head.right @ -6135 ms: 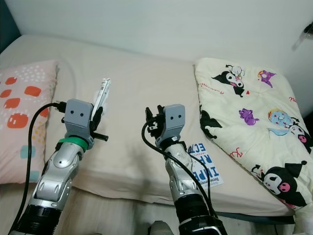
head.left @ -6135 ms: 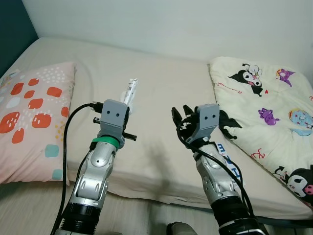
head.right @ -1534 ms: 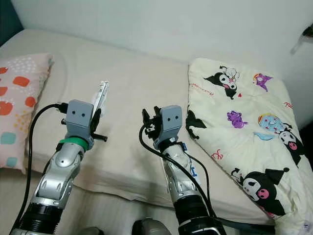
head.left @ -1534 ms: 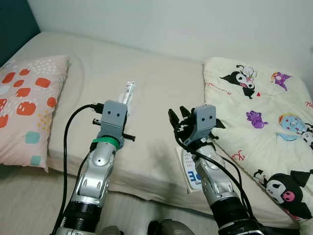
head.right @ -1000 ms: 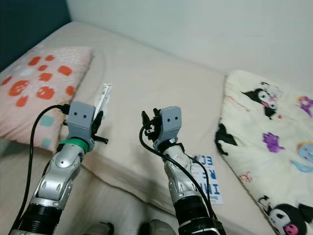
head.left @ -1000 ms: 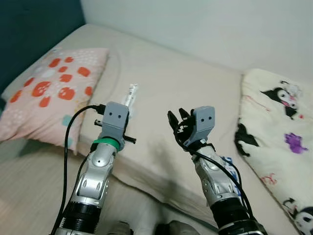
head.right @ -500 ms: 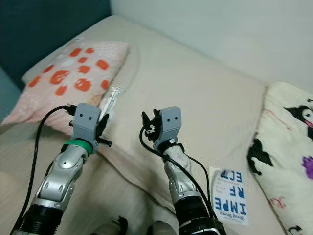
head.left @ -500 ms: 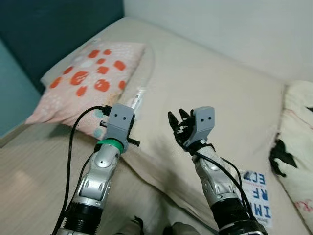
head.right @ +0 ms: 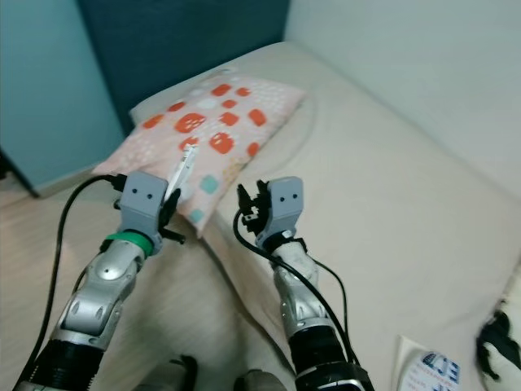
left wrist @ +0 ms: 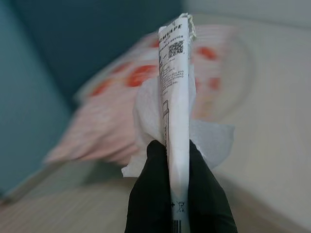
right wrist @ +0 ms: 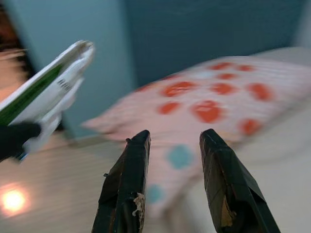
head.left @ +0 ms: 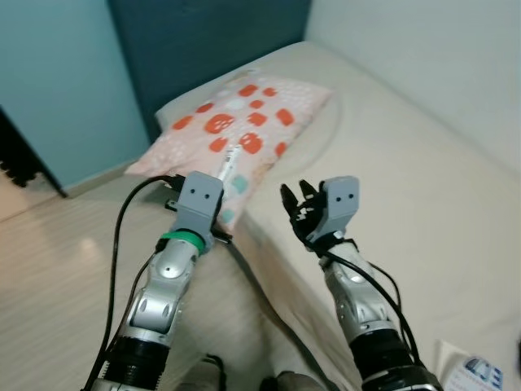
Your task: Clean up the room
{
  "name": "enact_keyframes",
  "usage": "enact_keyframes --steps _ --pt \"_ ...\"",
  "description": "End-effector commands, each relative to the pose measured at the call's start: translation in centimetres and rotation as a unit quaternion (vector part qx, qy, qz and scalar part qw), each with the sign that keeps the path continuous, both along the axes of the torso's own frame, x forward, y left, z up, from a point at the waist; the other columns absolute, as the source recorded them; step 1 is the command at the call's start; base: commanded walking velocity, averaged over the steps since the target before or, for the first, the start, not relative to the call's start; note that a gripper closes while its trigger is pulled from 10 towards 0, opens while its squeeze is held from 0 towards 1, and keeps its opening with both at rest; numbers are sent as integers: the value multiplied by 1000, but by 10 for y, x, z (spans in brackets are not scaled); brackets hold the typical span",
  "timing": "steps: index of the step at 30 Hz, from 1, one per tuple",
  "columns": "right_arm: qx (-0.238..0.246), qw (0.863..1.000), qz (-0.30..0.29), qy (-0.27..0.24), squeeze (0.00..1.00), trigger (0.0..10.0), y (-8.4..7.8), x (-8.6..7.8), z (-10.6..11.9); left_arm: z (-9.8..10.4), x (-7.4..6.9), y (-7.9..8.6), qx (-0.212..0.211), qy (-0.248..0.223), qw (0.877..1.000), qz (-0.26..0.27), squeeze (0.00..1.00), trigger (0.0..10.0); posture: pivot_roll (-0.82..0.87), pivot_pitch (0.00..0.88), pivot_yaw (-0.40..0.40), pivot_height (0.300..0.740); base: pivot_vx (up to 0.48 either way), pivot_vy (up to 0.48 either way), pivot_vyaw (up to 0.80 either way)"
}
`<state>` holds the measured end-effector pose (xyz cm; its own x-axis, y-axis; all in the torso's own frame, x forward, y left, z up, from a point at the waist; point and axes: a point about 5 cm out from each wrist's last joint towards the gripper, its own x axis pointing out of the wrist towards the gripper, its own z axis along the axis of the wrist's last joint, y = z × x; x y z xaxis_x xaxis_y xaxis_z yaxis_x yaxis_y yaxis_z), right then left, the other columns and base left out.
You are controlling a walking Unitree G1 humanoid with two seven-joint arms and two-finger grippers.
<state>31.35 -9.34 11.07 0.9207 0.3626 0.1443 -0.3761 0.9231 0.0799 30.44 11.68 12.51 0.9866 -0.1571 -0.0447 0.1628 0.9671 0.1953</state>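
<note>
Carrying a flat white wrapper (left wrist: 176,97) with crumpled tissue (left wrist: 146,116), the left gripper (left wrist: 181,194) has its jaws clamped on both, raised beside the pillow (head.left: 244,122). The right gripper (right wrist: 175,160), near the pillow, stands parted and empty. Step in hand appears to be transport; next move calls for locating a disposal point off the bed (head.left: 407,163).

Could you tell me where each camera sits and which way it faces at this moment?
Eye views: on the head, looking down at both arms, the bed and floor.
Left wrist view: along the left gripper, jaws shut on a wrapper and tissue.
Right wrist view: along the open right gripper.
Shared: the spotted pillow.
</note>
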Motion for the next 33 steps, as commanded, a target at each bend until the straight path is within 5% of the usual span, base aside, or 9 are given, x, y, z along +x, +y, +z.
enact_keyframes --steps 1,33 --pt "2 1000 -8 9 0 10000 -6 -2 -5 -7 -3 -4 -1 15 1000 -6 0 10000 1 8 -27 740 0 0 738" --pt "8 1000 -5 10 0 10000 -4 -3 -5 -7 -3 -2 6 14 1000 -4 0 10000 4 9 -22 740 0 0 736"
